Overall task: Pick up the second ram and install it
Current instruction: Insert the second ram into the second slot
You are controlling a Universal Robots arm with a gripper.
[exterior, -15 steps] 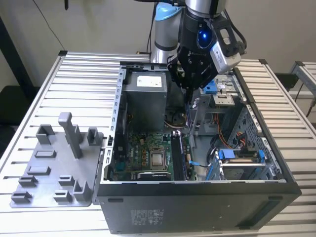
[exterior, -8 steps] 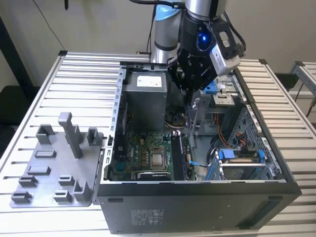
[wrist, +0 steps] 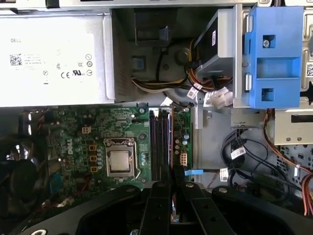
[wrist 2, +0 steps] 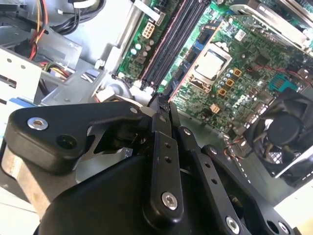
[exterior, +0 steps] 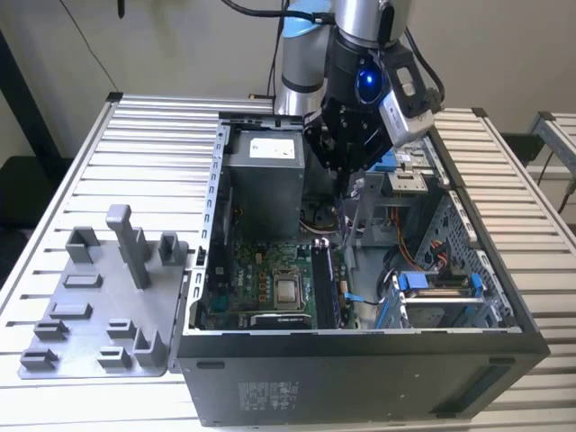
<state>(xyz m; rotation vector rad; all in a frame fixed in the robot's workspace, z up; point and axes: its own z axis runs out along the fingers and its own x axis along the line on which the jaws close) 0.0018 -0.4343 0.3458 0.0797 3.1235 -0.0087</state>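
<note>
End effector [wrist: 172, 185] check-in: the fingers are pulled together on a thin dark stick seen edge-on, which I take to be the second ram [wrist: 174, 172]. It pokes out just past the fingertips [wrist 2: 155, 117], so it's up in the air in my grip, not in any slot. In the exterior view I'm hanging over the open pc case [exterior: 360, 382], above the motherboard [wrist: 73, 127] and well apart from the grey fixture [exterior: 99, 306] out on the surface [exterior: 90, 162].

Under the stick are the long black slots [wrist: 155, 142], running roughly the same way as the stick's edge, so the lineup looks decent. The one nearest the metal wall looks like it has a seated stick [wrist: 172, 132] in it. My guess is that an empty one beside it is mine.

What matters here, imo:
- Keep the long edge parallel to the slot and the stick upright, not tilted.
- I can't see the notch or the end latches from here, so no forcing it.
- Go straight down with even pressure along the length.
- Mind the blue cable [wrist: 193, 172] near the slot end.
</note>
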